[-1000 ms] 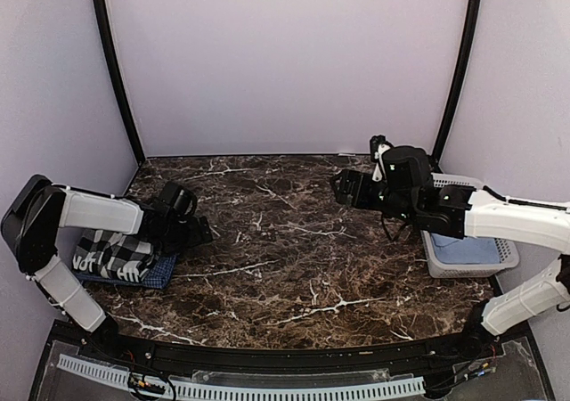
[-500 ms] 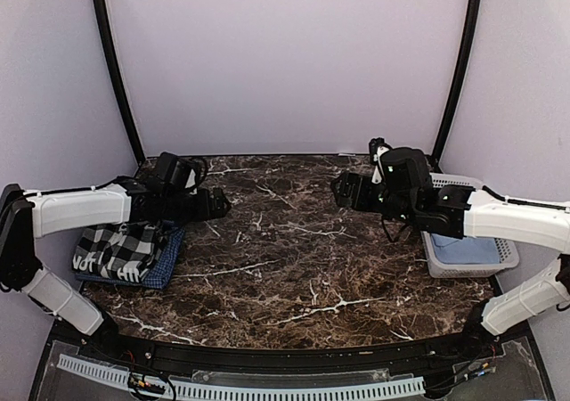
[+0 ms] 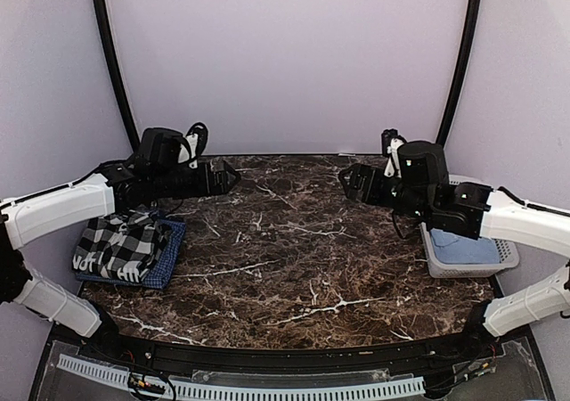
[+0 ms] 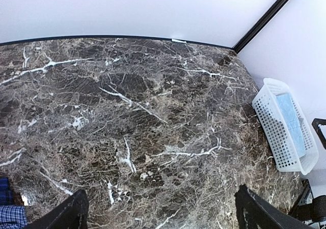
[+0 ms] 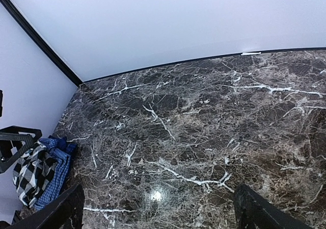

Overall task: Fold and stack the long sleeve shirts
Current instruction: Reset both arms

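The black-and-white checked shirt (image 3: 116, 247) lies folded on the dark blue fine-checked shirt (image 3: 166, 260) at the table's left edge. Both also show at the lower left of the right wrist view, the checked one (image 5: 31, 177) on the blue one (image 5: 57, 169). A corner of the blue shirt (image 4: 9, 215) shows in the left wrist view. My left gripper (image 3: 227, 180) is raised over the back left of the table, open and empty, away from the stack. My right gripper (image 3: 349, 185) hovers over the back right, open and empty.
A white slotted plastic basket (image 3: 499, 257) holding a light blue cloth (image 3: 465, 248) stands at the right edge; it also shows in the left wrist view (image 4: 279, 137). The dark marble table (image 3: 285, 258) has black posts at its back corners and white walls behind.
My left gripper has lifted off the folded stack and swung up and toward the back centre. My right gripper has risen slightly. The shirts stay stacked at the left.
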Motion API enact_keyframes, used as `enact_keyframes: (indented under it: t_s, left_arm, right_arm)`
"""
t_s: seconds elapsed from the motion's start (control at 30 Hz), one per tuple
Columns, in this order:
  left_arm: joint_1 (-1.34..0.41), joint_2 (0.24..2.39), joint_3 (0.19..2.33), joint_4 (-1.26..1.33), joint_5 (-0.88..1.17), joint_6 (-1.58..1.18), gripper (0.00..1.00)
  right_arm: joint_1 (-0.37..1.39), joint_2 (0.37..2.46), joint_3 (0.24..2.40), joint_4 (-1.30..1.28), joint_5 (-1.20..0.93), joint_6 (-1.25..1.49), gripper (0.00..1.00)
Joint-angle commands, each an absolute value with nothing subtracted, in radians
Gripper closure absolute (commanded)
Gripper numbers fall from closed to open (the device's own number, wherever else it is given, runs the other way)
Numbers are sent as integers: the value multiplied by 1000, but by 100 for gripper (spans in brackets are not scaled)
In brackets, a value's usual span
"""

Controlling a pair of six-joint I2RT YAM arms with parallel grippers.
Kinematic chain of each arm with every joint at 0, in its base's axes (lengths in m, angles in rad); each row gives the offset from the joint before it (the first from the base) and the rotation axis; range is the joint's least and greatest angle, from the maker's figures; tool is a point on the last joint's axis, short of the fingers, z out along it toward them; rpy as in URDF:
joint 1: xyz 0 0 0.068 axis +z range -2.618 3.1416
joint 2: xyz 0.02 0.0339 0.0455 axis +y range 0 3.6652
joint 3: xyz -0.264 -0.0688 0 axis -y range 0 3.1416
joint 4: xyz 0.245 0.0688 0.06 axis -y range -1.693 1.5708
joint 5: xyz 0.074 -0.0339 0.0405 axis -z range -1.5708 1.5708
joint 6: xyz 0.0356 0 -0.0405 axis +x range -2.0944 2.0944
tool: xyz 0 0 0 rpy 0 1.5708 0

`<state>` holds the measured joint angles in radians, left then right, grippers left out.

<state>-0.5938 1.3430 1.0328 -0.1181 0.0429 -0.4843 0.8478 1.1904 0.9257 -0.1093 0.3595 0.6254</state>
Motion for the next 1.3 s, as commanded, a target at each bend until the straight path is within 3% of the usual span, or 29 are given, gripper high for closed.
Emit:
enact_keyframes:
  t_s: [0.0, 1.27]
  left_arm:
    - [-598, 1292, 1080, -122, 59, -420, 1]
    - [-598, 1305, 1155, -113, 74, -256, 1]
  right_arm:
    - [842, 1155, 940, -93, 382, 625, 1]
    - [842, 1163, 1015, -222, 534, 640, 1]
